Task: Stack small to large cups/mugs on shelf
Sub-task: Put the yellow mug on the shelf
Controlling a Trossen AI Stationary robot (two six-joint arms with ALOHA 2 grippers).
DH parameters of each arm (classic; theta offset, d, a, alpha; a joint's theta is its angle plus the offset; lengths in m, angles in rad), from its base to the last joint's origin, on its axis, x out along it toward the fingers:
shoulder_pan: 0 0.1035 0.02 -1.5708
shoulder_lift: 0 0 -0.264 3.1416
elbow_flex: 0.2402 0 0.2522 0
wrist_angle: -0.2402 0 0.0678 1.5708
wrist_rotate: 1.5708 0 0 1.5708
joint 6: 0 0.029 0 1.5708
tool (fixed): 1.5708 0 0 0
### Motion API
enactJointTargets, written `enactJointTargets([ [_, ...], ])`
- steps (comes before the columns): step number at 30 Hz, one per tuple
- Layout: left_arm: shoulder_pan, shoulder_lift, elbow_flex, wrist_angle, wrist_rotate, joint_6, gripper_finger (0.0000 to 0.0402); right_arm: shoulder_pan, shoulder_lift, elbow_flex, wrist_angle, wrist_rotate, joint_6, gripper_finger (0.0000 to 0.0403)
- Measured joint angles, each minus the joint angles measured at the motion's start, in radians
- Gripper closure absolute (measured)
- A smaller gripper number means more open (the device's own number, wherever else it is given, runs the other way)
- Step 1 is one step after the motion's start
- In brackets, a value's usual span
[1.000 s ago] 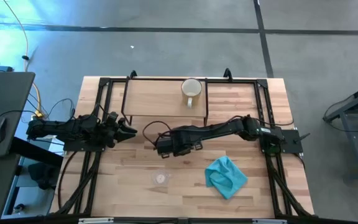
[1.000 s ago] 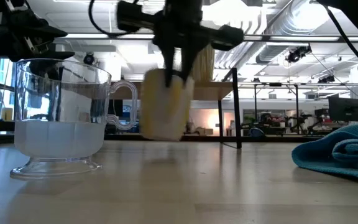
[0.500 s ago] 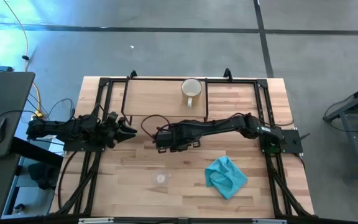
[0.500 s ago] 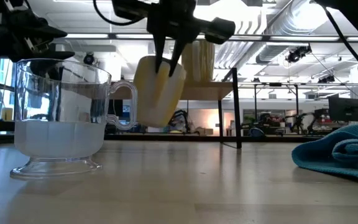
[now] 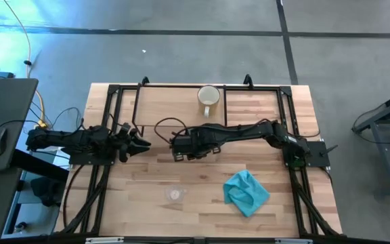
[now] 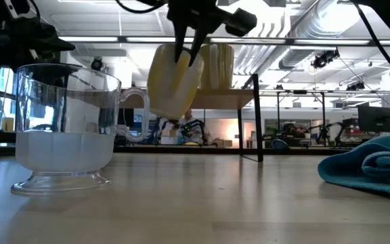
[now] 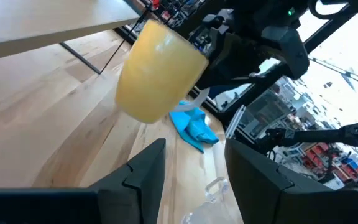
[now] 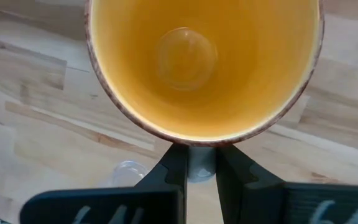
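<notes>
An orange mug (image 6: 173, 87) hangs tilted above the table, in front of the shelf (image 5: 171, 108); my right gripper (image 8: 201, 155) is shut on it. In the high view the arm covers the mug. A cream-white mug (image 5: 208, 97) stands on the shelf board near its right end. A small clear glass cup (image 5: 175, 194) stands on its foot on the tabletop near the front edge. My left gripper (image 7: 194, 168) waits open at the table's left side, pointing level toward the orange mug (image 7: 157, 74). My right gripper pinches a pale piece on the mug's outer wall, its handle (image 8: 201, 169), just below the rim, between its two fingers. The fingers come from above, pointing steeply down. The mug is lifted clear of the table, mouth up and tilted.
A teal-blue cloth (image 5: 246, 192) lies crumpled on the tabletop at the front right. The shelf's thin black legs (image 6: 257, 118) stand behind the lifted mug. Black frame rails (image 5: 107, 129) run along both sides of the table.
My right gripper has risen and gone toward the table's far edge and the shelf, still shut on the orange mug. The mug, low over the tabletop before, now hangs well clear of it and is more tilted.
</notes>
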Motion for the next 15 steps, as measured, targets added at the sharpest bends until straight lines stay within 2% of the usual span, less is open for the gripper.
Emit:
enactJointTargets([
  [15,0.0,0.009,0.0,0.005,-0.027,-0.009,0.0247,-0.001,-0.014,-0.001,0.013,0.035,-0.101,0.038],
])
